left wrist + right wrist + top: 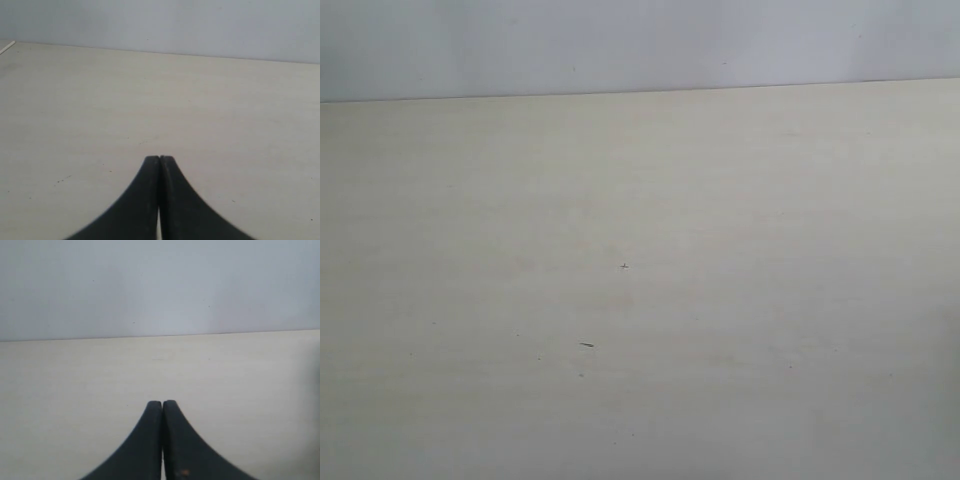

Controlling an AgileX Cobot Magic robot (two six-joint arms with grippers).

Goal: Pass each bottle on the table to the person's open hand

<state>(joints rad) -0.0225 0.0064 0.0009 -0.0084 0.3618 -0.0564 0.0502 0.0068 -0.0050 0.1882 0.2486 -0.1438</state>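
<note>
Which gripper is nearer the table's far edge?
Right, probably. The right gripper sees a short stretch of table before the far edge; the left gripper sees a longer one. Camera tilt could mislead.

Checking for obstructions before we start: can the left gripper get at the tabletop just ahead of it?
Probably yes. The left gripper, jaws shut, points over the table, and its wrist view shows nothing standing between them.
</note>
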